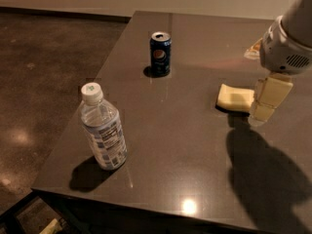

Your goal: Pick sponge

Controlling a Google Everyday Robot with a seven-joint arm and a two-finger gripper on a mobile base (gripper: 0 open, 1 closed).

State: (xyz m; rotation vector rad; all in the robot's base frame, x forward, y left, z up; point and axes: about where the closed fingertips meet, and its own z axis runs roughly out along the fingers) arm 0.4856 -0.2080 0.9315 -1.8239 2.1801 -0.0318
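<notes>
The sponge is a pale yellow foam block lying flat on the dark table, right of the middle. The gripper hangs from the white arm at the right edge of the camera view, its cream blocky fingers pointing down. It is near the sponge's right end, partly in front of it, well above the table. I cannot tell whether it touches the sponge.
A blue soda can stands upright at the back of the table, left of the sponge. A clear water bottle with a white cap stands near the front left edge. Dark floor lies to the left.
</notes>
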